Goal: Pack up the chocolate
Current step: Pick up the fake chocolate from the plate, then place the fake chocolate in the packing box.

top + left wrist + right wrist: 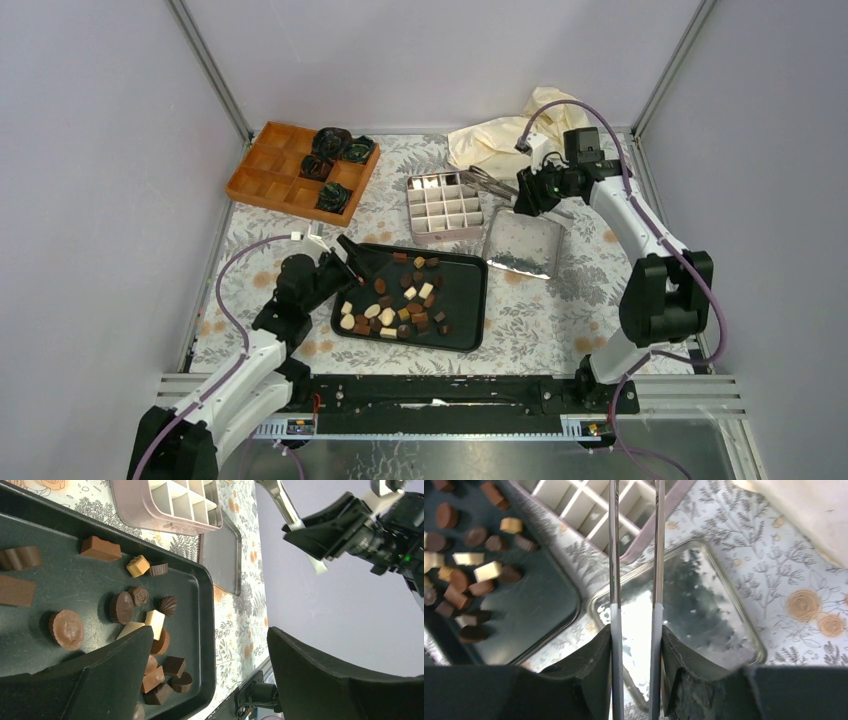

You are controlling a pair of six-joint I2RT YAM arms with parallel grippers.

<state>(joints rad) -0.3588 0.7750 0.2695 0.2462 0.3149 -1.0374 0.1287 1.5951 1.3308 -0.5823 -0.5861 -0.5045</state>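
The chocolate (400, 300), several dark, light brown and cream pieces, lies in a black tray (462, 290). My left gripper (352, 255) is open and empty, well above the tray's far left part. In the left wrist view (210, 632) one finger hangs over the pieces (135, 605) and the other is past the tray rim (200, 595). My right gripper (525, 195) is shut on metal tongs (485, 180). The tongs' two arms (614, 555) run between its fingers (635, 635) above a shiny tin lid (704, 600) and point toward a gridded tin (589, 505).
The gridded tin (445, 208) stands behind the tray, with the lid (522, 243) to its right. An orange divided box (270, 175) with crumpled black-green paper cups (335, 155) is at the back left. A cream cloth (510, 135) lies at the back right.
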